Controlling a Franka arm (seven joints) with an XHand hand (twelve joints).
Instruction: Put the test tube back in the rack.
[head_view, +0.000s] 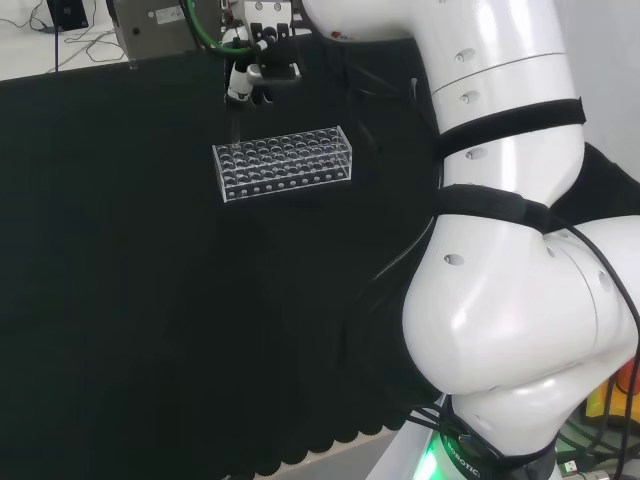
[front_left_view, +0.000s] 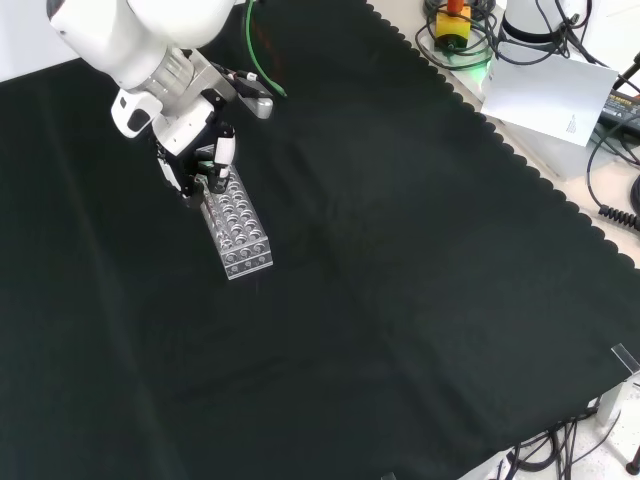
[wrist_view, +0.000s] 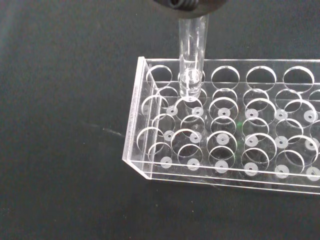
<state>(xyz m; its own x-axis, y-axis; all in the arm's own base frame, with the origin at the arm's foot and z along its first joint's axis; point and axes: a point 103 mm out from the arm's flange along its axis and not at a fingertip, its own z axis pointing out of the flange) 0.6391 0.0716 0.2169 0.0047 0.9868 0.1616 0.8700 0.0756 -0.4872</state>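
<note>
A: Why is the hand (front_left_view: 205, 150) parked over the end of the rack (head_view: 284, 163)?

B: To line the test tube (wrist_view: 190, 59) up with a hole; in the wrist view the tube hangs upright, its rounded bottom right at the top plate, over a hole near the rack's corner — whether it has entered the hole I cannot say for certain.

A: And the hand itself?

B: Fingers curled in, pinching the tube's upper part; holding it high leaves the lower length free to slide down through the plates.

A: Anything in the rack?

B: Every hole the wrist view shows stands empty — only the small seats in the bottom plate show through; the tube looks empty too.

A: Why the rack's end?

B: My guess: the corner holes are easiest to sight, with the rack's walls as guides on the black cloth (front_left_view: 420, 300).
</note>
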